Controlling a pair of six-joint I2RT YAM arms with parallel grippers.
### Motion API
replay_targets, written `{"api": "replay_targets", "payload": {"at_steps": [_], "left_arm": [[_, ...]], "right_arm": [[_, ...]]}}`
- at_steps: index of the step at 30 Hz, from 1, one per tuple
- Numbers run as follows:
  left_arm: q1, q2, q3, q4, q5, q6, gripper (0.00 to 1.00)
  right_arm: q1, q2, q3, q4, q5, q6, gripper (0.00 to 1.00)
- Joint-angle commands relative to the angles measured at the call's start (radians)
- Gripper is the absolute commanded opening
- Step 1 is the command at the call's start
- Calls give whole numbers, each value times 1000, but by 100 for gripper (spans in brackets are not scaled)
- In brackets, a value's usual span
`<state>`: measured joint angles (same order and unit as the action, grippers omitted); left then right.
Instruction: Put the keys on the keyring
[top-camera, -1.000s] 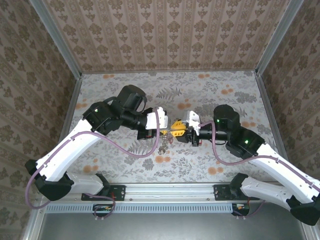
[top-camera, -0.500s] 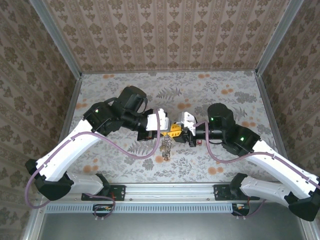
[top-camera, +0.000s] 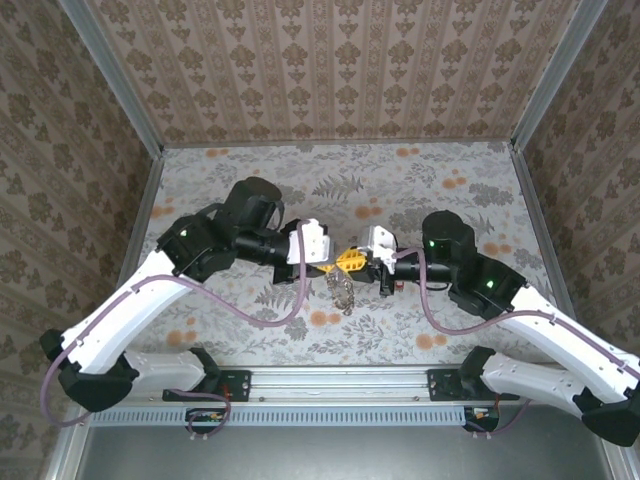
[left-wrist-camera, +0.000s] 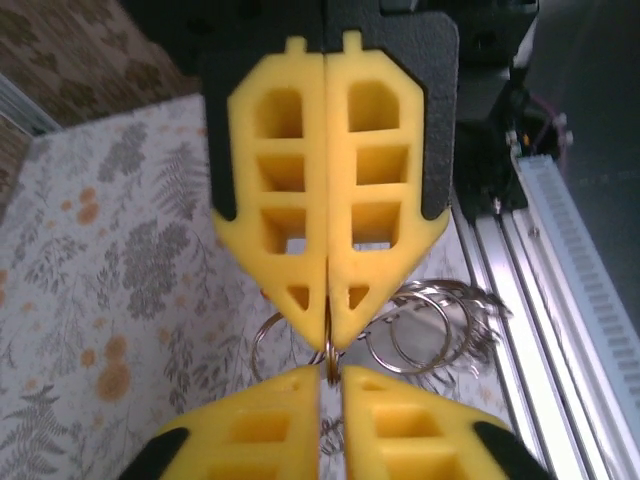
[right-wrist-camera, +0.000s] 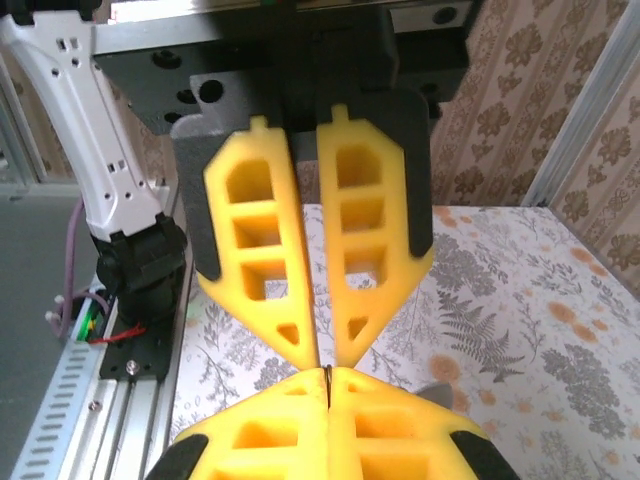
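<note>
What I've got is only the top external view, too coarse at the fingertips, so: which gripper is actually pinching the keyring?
Observer: The right gripper. In the left wrist view its fingers are pressed flat together, with one thin wire of the keyring nipped at the very tips.
Operator: And the left gripper?
Observer: In the right wrist view the left gripper has a narrow gap between its fingers, so it is not clamping.
Operator: Is the bundle one loop?
Observer: No. The left wrist view shows several thin silvery rings overlapping, hanging just behind the meeting tips.
</note>
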<state>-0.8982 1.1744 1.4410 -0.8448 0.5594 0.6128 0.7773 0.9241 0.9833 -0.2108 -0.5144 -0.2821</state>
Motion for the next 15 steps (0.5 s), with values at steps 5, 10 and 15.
{"api": "replay_targets", "payload": {"at_steps": [5,10,15], "left_arm": [[76,-122,-219,407,223,-221,18],[83,-124,-257,466,246,-257,20],[90,-136,-284,525,274,-286,12]], "right_arm": [[-47,-31,-95,355,-136,249,0],[-57,-23,-136,498,-163,345,0],[-61,-20,-156,561,-170,390,0]]}}
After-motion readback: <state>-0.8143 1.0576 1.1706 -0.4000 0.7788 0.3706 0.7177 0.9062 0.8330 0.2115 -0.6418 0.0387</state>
